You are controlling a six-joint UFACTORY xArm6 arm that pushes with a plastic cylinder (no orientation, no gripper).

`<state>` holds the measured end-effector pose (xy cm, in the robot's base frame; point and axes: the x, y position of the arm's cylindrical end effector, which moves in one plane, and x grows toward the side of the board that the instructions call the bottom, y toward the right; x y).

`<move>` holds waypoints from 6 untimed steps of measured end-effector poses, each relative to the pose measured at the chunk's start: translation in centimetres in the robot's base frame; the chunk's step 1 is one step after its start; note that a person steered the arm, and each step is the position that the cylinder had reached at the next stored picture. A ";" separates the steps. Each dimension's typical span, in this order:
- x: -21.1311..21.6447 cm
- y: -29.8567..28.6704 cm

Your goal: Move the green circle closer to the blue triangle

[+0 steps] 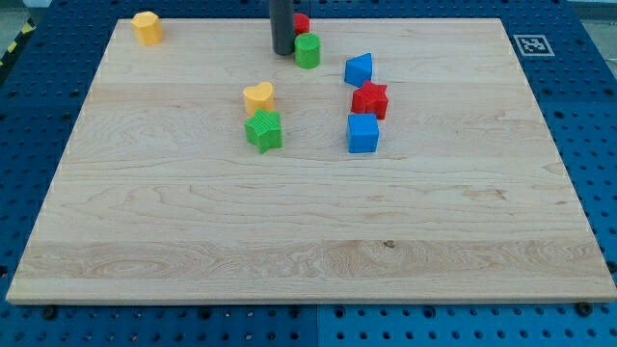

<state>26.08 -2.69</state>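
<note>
The green circle (308, 50) stands near the view's top, a little left of centre. The blue triangle (359, 69) lies to its right and slightly lower, about a block's width away. My tip (282, 51) is the lower end of the dark rod, and it sits right at the green circle's left side, touching or nearly touching it. A red block (302, 23) is partly hidden behind the rod and the green circle, so its shape cannot be made out.
A red star (369, 99) and a blue cube (362, 133) sit below the blue triangle. A yellow heart (258, 96) and a green star (263, 130) lie left of centre. A yellow block (147, 27) is at the top left corner. The wooden board (308, 241) rests on a blue pegboard.
</note>
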 end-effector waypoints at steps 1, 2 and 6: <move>0.7 2.3; 2.2 3.4; 5.9 8.9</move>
